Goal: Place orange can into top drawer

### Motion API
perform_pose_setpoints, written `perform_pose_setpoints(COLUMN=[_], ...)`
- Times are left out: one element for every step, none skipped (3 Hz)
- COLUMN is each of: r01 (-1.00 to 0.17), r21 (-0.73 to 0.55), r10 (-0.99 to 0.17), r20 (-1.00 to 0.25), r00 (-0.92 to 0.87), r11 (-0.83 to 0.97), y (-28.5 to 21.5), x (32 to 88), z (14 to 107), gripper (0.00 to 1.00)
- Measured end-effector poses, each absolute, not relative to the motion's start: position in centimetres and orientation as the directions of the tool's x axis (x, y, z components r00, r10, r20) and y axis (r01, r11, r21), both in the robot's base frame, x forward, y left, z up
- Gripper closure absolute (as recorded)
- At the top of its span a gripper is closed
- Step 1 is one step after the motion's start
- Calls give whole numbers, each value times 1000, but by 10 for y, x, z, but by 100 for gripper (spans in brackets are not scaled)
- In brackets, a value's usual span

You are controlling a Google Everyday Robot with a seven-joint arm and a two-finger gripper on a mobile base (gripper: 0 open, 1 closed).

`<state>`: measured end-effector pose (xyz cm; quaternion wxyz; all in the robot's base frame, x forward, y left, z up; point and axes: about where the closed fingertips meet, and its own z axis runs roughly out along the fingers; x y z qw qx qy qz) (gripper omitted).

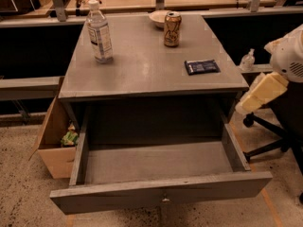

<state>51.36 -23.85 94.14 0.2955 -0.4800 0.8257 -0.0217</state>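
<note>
Gripper [258, 94] hangs off the right side of the table [142, 65], well apart from the orange can [172, 29]; it is empty, but whether it is open or closed cannot be told. That can stands upright at the table's far edge, beside a bowl [157, 18]. Nearer, the top drawer [161, 195] stands pulled open.

A grey desk [142, 74] stands on a pale floor [28, 197] speckled with dark flecks, an orange tape line [269, 211] at the lower right, and soft light gives the desk top a dull sheen. Behind it runs a long wooden bench [132, 1] with metal posts [57, 1] and deep shadow beneath, and at the left a grey rail [28, 86] crosses above an open cardboard box [52, 150] on the floor. At the right a black chair base [265, 131] on casters sits near the desk, and the hand [258, 94] hangs above it, off the desk's right edge.
</note>
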Motion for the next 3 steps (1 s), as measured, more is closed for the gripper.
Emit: perform_pose_setpoints(r01=[-738,-721,-715], r21=[-337,-352,-328], r10=[-721,-616,-486], r20=[-632,-777,-874], r00=[-282,-131,-19], r11=[584,597,618], y=[-231,-204,-180], x=[559,614,663], z=[944,962,976], gripper=[0,0,0])
